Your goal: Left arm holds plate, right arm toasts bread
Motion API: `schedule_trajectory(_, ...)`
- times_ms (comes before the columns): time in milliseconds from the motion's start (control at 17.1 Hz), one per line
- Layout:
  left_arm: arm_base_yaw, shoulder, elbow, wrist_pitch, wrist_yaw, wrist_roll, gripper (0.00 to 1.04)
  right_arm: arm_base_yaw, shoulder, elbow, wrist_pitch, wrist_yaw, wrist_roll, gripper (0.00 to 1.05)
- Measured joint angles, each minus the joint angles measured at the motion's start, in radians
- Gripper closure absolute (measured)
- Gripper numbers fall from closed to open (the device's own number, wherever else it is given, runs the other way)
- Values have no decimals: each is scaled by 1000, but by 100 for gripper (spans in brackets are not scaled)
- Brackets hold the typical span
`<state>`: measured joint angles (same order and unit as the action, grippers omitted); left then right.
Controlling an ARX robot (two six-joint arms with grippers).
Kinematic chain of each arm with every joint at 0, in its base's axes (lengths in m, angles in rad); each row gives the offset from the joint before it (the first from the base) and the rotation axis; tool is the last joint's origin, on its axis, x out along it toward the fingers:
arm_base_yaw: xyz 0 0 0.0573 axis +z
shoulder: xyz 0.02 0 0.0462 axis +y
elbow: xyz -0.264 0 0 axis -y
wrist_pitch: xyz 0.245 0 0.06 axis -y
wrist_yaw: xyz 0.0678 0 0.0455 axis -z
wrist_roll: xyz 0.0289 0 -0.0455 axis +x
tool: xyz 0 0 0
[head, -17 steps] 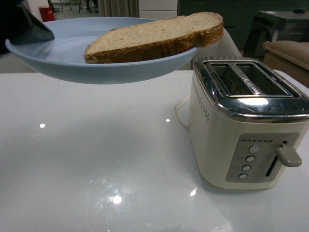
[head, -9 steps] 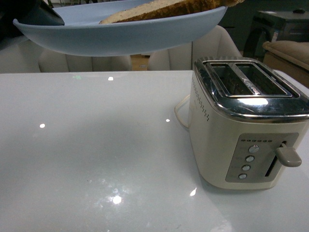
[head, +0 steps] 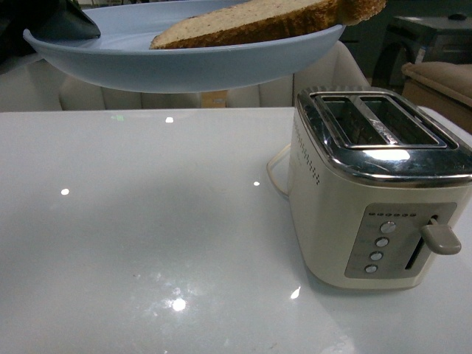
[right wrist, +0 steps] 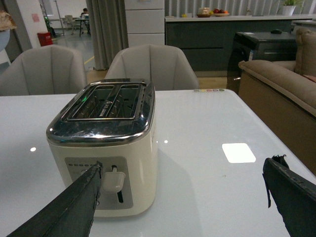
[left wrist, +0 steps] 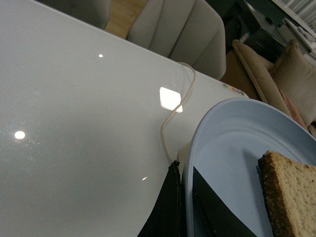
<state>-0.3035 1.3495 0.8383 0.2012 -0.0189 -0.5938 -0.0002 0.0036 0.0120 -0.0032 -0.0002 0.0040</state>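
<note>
The bread (head: 265, 21) lies on the plate (head: 184, 63), which is raised clear of the tabletop (head: 147, 236) in the upper left of the front view. One end of the slice overhangs the rim toward the toaster (head: 376, 184). The left hand (left wrist: 184, 197) is clamped on the plate rim. The right hand (right wrist: 182, 197) is spread wide and empty, facing the toaster. Judged status: the plate hold is achieved; taking the slice, slotting it and pressing the lever (head: 441, 237) remain. The frame top crops the bread.

The bread (head: 258, 21) lies on the plate (head: 184, 63), up above the table (head: 147, 236) at left; the toaster (head: 380, 192) stands on the table at right.
</note>
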Motion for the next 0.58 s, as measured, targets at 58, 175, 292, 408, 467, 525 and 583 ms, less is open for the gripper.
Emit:
schedule_trajectory(58,-4,0,0,0,0,0,102,0,0,0,0,0,0,6)
schedule_trajectory(175,-5,0,0,0,0,1,102,0,0,0,0,0,0,6)
schedule_trajectory(292,-5,0,0,0,0,1,102,0,0,0,0,0,0,6)
schedule_trajectory(408,-5,0,0,0,0,1,102,0,0,0,0,0,0,6)
schedule_trajectory(467,-5,0,0,0,0,1,102,0,0,0,0,0,0,6)
schedule_trajectory(525,-5,0,0,0,0,1,102,0,0,0,0,0,0,6)
schedule_trajectory(583,-5,0,0,0,0,1,102,0,0,0,0,0,0,6)
